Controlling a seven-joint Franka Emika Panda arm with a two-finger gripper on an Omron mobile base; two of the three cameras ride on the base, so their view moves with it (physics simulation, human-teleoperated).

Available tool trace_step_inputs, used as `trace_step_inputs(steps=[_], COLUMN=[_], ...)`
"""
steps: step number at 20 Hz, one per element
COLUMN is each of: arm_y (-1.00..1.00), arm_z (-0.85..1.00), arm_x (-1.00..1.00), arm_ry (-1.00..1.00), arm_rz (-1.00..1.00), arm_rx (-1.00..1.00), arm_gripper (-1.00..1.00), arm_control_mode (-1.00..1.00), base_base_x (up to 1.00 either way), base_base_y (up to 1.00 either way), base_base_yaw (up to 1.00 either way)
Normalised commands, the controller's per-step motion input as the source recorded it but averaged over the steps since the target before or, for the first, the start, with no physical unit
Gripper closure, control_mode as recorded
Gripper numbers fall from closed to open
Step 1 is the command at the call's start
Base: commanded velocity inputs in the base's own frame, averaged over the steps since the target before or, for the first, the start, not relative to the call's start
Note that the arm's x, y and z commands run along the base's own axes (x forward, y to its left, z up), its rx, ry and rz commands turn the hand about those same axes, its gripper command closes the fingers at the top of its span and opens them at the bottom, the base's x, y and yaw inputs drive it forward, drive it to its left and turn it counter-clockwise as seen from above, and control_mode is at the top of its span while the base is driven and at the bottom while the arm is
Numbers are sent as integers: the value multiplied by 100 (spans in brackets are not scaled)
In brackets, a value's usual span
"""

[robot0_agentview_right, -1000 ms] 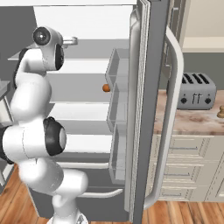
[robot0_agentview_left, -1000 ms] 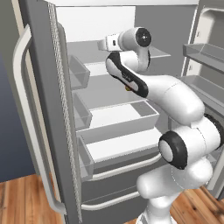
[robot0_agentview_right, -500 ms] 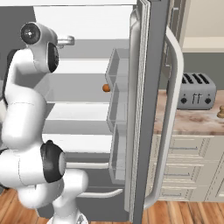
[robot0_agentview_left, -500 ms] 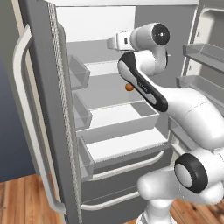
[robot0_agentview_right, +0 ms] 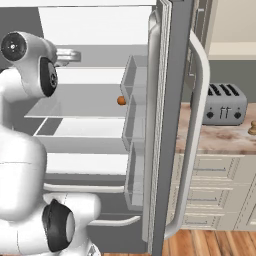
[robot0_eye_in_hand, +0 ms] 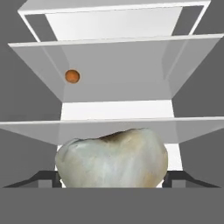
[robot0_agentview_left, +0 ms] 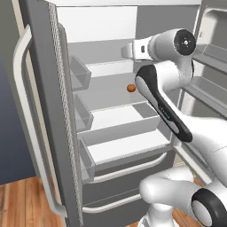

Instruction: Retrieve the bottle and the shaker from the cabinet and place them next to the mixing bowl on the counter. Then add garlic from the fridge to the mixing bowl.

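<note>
While the one fridge (robot0_agentview_left: 48, 111) stands with both doors swung wide, its white shelves bare but for a single small orange ball (robot0_agentview_left: 131, 88) on the middle shelf, one toaster (robot0_agentview_right: 224, 104) sits on the counter (robot0_agentview_right: 220, 137) to the right. The gripper (robot0_eye_in_hand: 112, 177), raised before the shelves, grips the one garlic (robot0_eye_in_hand: 112, 159) bulb between its spread jaws.

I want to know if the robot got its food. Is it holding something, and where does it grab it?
It looks so: the garlic sits between the two fingers, which press its left and right sides.
</note>
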Motion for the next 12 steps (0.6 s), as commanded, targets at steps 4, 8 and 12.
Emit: trace_step_inputs(steps=[4, 8, 12], arm_y=[-8, -28, -23], arm_z=[-2, -11, -8], arm_x=[-100, -100, -99], arm_ry=[4, 6, 3], arm_rz=[-8, -7, -4], arm_rx=[0, 0, 1], arm_gripper=[100, 100, 100], arm_control_mode=[-100, -100, -100], base_base_x=[0, 0, 0], base_base_y=[0, 0, 0], base_base_yaw=[0, 0, 0])
